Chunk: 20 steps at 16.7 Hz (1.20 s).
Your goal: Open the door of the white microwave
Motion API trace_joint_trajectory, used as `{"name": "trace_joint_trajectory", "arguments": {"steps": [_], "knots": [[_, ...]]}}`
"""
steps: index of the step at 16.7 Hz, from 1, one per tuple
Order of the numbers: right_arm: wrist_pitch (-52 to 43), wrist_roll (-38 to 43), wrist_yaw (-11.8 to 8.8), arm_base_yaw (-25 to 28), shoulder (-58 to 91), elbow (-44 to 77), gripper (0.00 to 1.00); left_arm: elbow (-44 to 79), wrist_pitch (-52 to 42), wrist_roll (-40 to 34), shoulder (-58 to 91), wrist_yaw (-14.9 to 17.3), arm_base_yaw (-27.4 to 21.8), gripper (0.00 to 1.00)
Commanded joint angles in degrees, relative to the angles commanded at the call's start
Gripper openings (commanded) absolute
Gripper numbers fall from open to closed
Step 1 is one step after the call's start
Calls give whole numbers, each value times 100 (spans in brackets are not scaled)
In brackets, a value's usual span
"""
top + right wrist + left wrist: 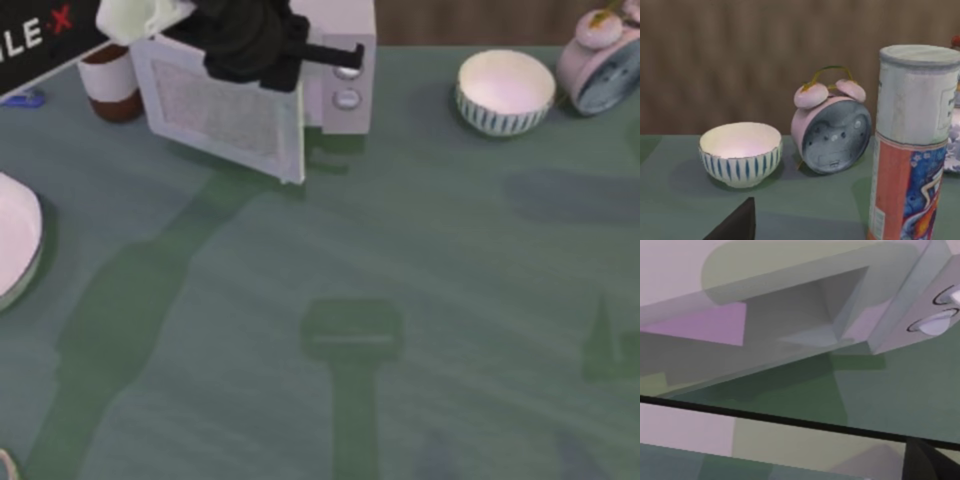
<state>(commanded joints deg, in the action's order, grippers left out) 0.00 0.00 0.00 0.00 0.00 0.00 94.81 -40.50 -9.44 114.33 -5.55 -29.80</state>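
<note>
Spotted the microwave point(345, 25) at the back of the table, left of centre, next to a brown cup point(110, 85). Found the door point(215, 105) already swung partway out, hinged at the left, free edge well clear of the knobs point(347, 85). Caught the bare cavity point(805, 315) through the gap on the left wrist view. Saw the left gripper point(335, 50) hanging over the microwave's top by the door's upper edge; could not tell whether clenched or released. Glimpsed only a dark tip of the right gripper point(735, 225), parked facing the bowl point(740, 152) and clock point(832, 132), grip likewise impossible to tell. Judged the job well along: latch broken, door ajar. Left, perhaps, a wider swing and a clean withdrawal.
</note>
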Motion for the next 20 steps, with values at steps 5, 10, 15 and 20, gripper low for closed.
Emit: {"name": "trace_joint_trajectory", "arguments": {"steps": [5, 10, 15, 20], "knots": [[0, 0, 0, 0, 0, 0, 100, 0, 0, 0, 0, 0, 0, 0], [0, 0, 0, 0, 0, 0, 100, 0, 0, 0, 0, 0, 0, 0], [0, 0, 0, 0, 0, 0, 100, 0, 0, 0, 0, 0, 0, 0], [0, 0, 0, 0, 0, 0, 100, 377, 56, 20, -263, -19, 25, 0]]}}
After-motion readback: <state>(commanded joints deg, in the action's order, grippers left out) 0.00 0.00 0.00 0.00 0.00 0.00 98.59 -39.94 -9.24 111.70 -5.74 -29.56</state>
